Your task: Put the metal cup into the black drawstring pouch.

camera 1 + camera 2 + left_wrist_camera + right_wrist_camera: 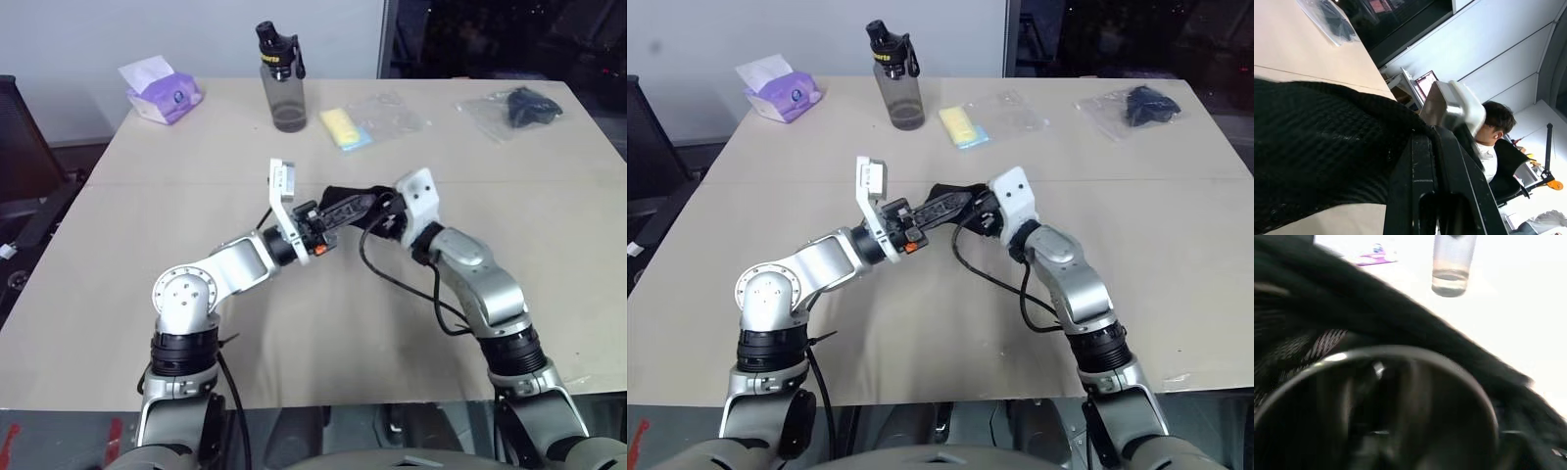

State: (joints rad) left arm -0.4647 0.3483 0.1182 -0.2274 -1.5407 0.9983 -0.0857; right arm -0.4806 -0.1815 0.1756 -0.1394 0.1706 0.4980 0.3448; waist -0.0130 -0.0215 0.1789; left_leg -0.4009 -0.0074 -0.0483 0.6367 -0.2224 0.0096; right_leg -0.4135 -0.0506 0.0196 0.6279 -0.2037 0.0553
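Above the middle of the table, the black drawstring pouch [345, 204] hangs between my two grippers. My left gripper [323, 227] comes in from the left and is shut on the pouch's fabric [1317, 147], with its black fingers [1420, 186] pressed against the cloth. My right gripper [380, 211] reaches in from the right, its tips buried in the pouch. In the right wrist view the metal cup [1415, 396] lies close up with its open mouth toward the camera, and black fabric wraps around it. The right gripper is partly open and closing; what it pinches is hidden.
At the back of the table stand a smoky bottle [282, 86] with a black cap, a purple tissue pack [162, 90], a yellow item in clear plastic [345, 127] and a dark item in a clear bag [519, 108]. A person [1493, 132] sits beyond the table.
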